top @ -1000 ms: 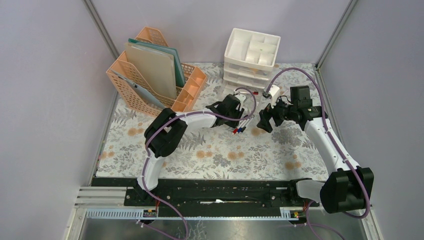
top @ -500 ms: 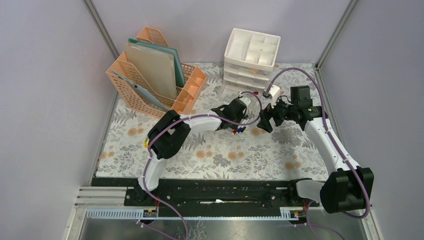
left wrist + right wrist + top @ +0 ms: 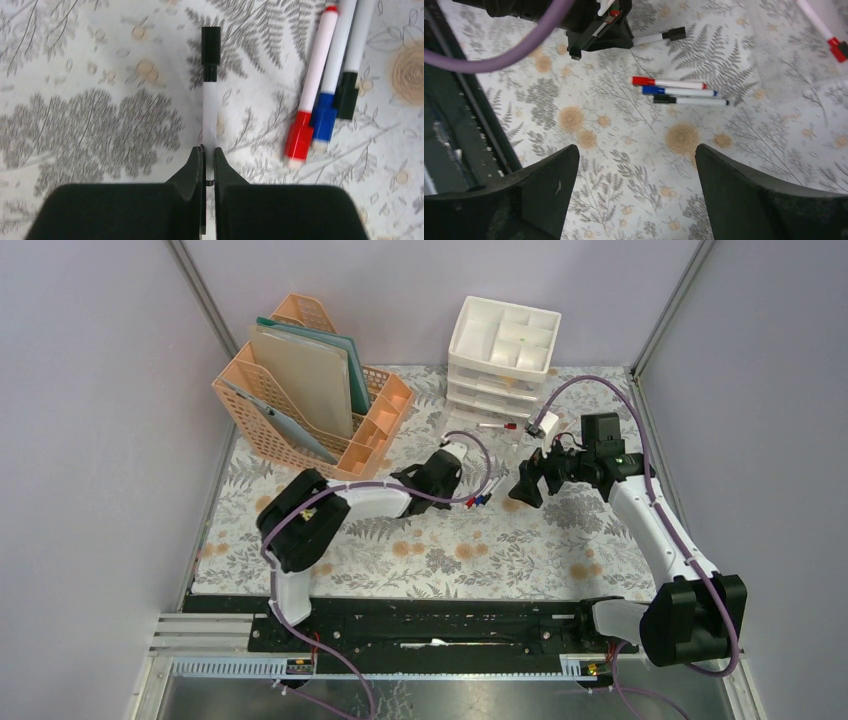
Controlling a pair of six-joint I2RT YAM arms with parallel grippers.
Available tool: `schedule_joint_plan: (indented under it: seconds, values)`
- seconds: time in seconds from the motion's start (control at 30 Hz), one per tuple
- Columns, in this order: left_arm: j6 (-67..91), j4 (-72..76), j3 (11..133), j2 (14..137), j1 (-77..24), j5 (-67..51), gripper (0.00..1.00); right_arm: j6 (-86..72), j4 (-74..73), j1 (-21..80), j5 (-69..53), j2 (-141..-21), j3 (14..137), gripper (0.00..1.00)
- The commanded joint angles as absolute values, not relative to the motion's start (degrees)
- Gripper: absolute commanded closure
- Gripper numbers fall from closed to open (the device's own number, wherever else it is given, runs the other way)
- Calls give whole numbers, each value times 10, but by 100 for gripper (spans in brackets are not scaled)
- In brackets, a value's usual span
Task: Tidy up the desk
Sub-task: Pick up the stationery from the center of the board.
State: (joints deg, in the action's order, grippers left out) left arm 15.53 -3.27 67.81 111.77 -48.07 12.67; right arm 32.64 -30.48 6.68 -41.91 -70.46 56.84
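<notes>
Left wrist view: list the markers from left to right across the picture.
held black-capped marker → red-capped marker → blue-capped marker → loose black-capped marker

Plain lilac walls [image 3: 90,440], 2 grey corner posts [image 3: 200,292]

A file rack [image 3: 310,405] stands at the far left corner of the desk [image 3: 430,555], a drawer unit [image 3: 500,360] along its far edge. Three markers [image 3: 483,496] lie mid-desk, a fourth marker [image 3: 210,97] just left.
</notes>
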Motion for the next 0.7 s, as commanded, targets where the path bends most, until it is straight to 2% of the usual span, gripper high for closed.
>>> schedule_joint_plan:
  seconds: [0.0,0.1,0.2,0.43,0.53,0.67]
  values:
    - [222,100,581,1012,-477,82,100,278,-275,64,-517,-711,556,8]
    - [270,216,488,941,-477,31,100,186,-202,64,-584,-714,527,9]
    - [331,343,403,883,-478,-10,100,47,-62,65,-640,-714,474,9]
    - [488,612,245,814,-488,-22,100,-357,353,65,-603,-717,341,12]
    - [542,701,212,825,-497,-11,100,-432,442,67,-607,-730,318,13]
    - [593,791,198,858,-510,-2,100,-449,463,85,-605,-738,310,16]
